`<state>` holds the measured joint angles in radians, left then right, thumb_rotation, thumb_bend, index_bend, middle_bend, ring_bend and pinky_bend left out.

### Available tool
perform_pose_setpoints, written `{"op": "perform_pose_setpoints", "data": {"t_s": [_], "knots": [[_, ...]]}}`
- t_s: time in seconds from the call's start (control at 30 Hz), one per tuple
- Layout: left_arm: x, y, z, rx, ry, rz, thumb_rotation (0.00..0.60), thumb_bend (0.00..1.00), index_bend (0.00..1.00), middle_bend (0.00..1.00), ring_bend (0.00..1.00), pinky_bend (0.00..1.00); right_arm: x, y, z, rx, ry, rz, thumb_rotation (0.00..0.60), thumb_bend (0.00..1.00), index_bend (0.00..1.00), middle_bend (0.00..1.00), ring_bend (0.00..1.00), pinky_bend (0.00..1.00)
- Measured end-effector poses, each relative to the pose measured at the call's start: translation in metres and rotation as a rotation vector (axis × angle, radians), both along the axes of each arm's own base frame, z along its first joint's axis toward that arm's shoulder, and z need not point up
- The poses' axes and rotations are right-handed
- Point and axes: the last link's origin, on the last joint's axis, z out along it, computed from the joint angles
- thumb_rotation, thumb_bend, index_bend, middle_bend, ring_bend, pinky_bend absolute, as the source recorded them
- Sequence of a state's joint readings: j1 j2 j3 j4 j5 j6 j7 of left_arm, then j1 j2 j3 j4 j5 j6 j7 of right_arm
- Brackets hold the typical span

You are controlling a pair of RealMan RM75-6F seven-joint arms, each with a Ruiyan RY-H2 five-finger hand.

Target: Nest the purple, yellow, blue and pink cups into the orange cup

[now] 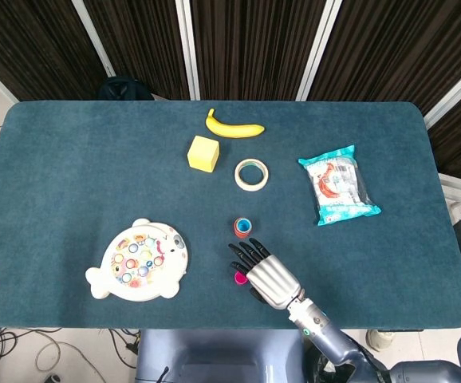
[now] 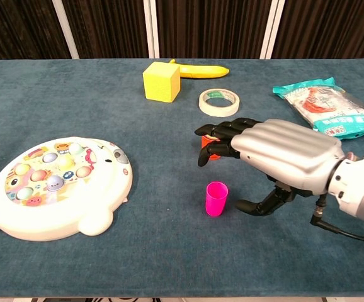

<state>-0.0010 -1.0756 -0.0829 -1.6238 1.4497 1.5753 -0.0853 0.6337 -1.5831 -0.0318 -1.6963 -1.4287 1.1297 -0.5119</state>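
Observation:
The pink cup (image 2: 216, 199) stands upright near the table's front, partly covered from above by my right hand (image 1: 264, 274) in the head view (image 1: 240, 278). Behind it stands the orange cup (image 1: 242, 227) with a blue cup nested inside, its rim showing (image 1: 242, 224). In the chest view the orange cup (image 2: 206, 151) is mostly hidden behind the fingers. My right hand (image 2: 270, 157) hovers open, fingers spread above the pink cup and thumb low to its right, not touching it. My left hand is out of view.
A white fish-shaped toy board (image 1: 139, 261) lies front left. Further back sit a yellow cube (image 1: 203, 153), a banana (image 1: 234, 127) and a tape roll (image 1: 251, 174). A teal snack bag (image 1: 339, 184) lies at the right.

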Motion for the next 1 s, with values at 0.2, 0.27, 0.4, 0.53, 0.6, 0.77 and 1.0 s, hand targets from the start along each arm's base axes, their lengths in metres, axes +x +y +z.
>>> {"op": "perform_pose_setpoints", "data": {"t_s": [0.2, 0.27, 0.4, 0.53, 0.6, 0.77, 1.0], "knots": [[0.000, 0.000, 0.000, 0.000, -0.003, 0.003, 0.600, 0.30, 0.04, 0.05, 0.00, 0.00, 0.003, -0.003, -0.006, -0.004, -0.002, -0.002, 0.600, 0.40, 0.29, 0.00, 0.06, 0.08], [0.000, 0.000, 0.000, 0.001, -0.002, 0.003, 0.600, 0.30, 0.04, 0.05, 0.00, 0.00, 0.003, -0.005, -0.008, -0.008, 0.000, -0.003, 0.600, 0.40, 0.30, 0.00, 0.06, 0.08], [-0.001, 0.000, 0.001, 0.003, -0.003, 0.005, 0.600, 0.30, 0.04, 0.05, 0.00, 0.00, 0.003, -0.007, -0.011, -0.008, 0.007, -0.008, 0.600, 0.40, 0.31, 0.00, 0.06, 0.08], [-0.001, 0.000, 0.000, 0.002, -0.002, 0.003, 0.600, 0.30, 0.04, 0.05, 0.00, 0.00, 0.002, -0.008, -0.013, -0.010, 0.010, -0.014, 0.600, 0.40, 0.34, 0.00, 0.06, 0.08], [-0.001, 0.000, 0.000, 0.002, -0.001, 0.004, 0.600, 0.30, 0.04, 0.05, 0.00, 0.00, 0.002, -0.009, -0.013, -0.011, 0.011, -0.016, 0.600, 0.40, 0.35, 0.00, 0.06, 0.08], [-0.001, 0.000, 0.000, 0.002, -0.001, 0.004, 0.600, 0.30, 0.04, 0.05, 0.00, 0.00, 0.003, -0.009, -0.014, -0.011, 0.007, -0.017, 0.600, 0.40, 0.38, 0.00, 0.06, 0.08], [-0.001, 0.000, 0.001, 0.003, -0.001, 0.006, 0.600, 0.30, 0.04, 0.05, 0.00, 0.00, 0.003, -0.011, -0.016, -0.009, 0.009, -0.020, 0.600, 0.40, 0.39, 0.00, 0.06, 0.08]]}}
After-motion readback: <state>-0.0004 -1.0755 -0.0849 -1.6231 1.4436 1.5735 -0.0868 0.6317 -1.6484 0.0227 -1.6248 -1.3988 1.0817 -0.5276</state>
